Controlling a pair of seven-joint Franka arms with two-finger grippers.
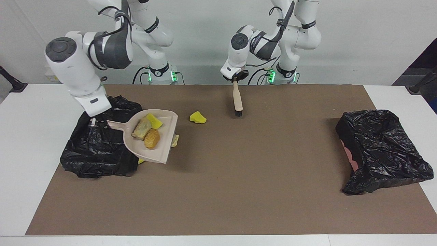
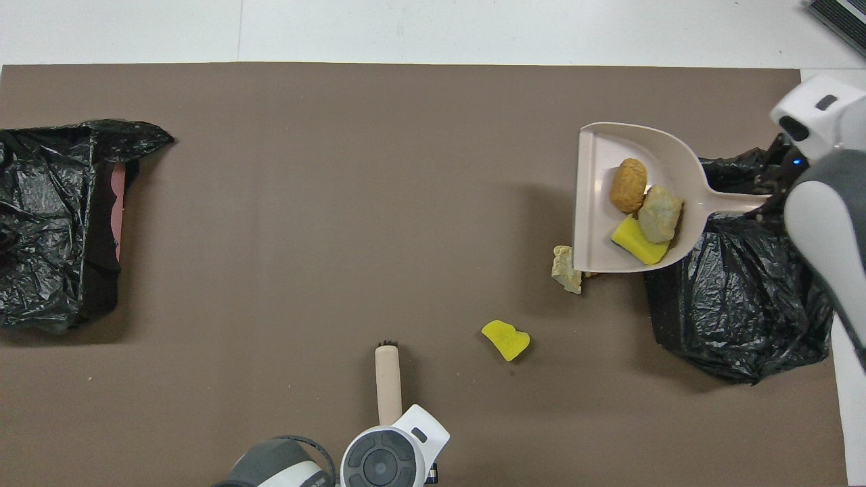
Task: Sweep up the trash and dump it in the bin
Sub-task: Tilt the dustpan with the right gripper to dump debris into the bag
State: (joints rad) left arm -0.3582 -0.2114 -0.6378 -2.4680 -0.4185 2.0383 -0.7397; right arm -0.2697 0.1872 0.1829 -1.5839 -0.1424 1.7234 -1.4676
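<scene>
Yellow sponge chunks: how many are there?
2 fully visible: one in the dustpan with two bread pieces, one on the mat near the brush. A yellow sliver peeks from under the dustpan; more may hide there.
</scene>
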